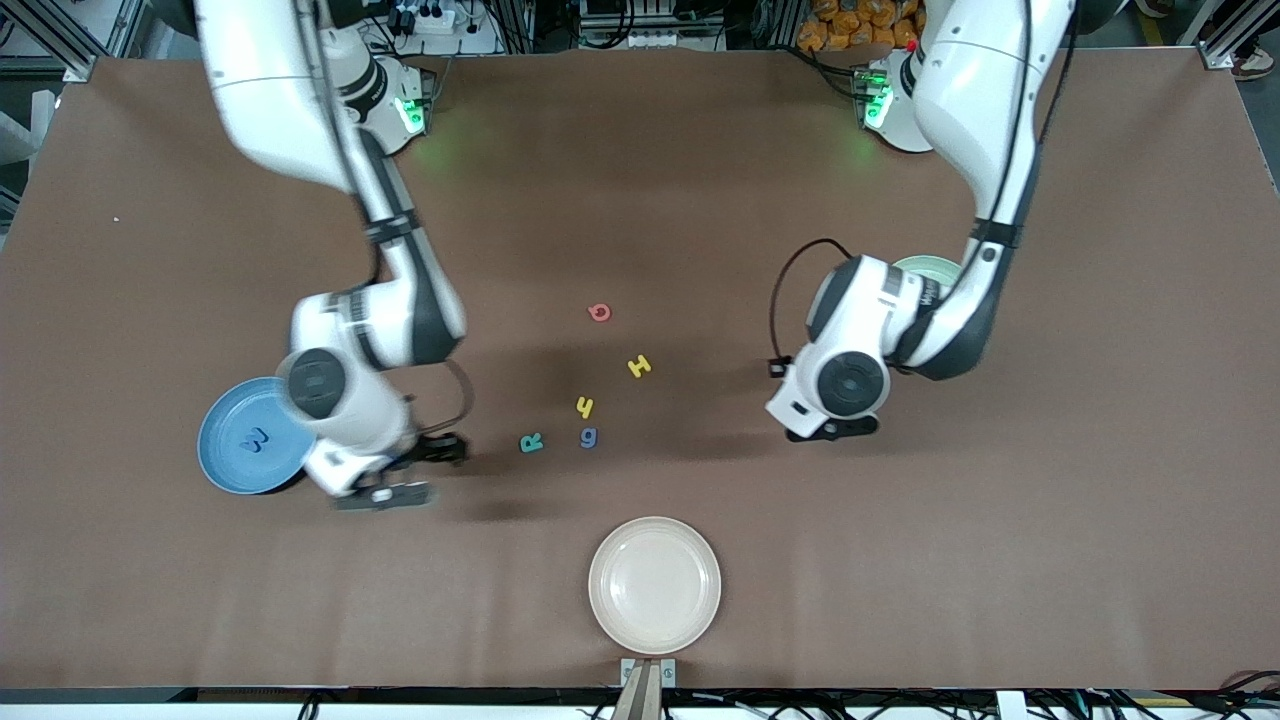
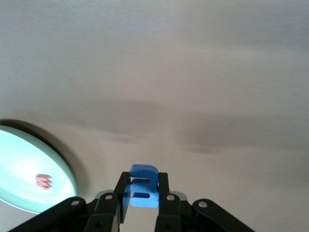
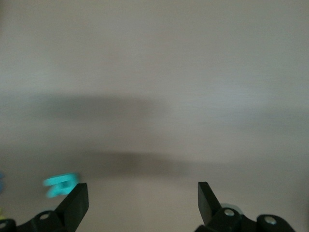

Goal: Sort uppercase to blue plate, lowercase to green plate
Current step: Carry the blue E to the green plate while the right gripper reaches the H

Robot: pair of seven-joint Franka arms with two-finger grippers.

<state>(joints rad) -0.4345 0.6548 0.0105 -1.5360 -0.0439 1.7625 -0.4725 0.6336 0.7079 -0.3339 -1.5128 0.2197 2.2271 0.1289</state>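
Fingers of the left gripper (image 2: 141, 203) pinch the blue E-shaped letter (image 2: 143, 193) near the green plate (image 2: 19, 166), its destination; the right gripper (image 3: 143, 200) gapes empty beside the blue plate (image 1: 225, 452).

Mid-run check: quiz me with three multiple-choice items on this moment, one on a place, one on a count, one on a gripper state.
1. Where does the blue W lie?
A. on the cream plate
B. on the blue plate
C. on the bare table

2. How many letters lie loose on the table between the two arms?
A. three
B. five
C. seven

3. What is the left gripper doing?
A. shut on the blue E-shaped letter
B. open and empty
C. shut on a yellow letter

Answers:
1. B: the W sits inside the blue plate, while the cream plate holds nothing.
2. B: red round letter, yellow H, yellow y, blue g and teal R.
3. A: the left wrist view shows the blue E-shaped letter pinched between the fingers; the right gripper is open with nothing between its fingers.
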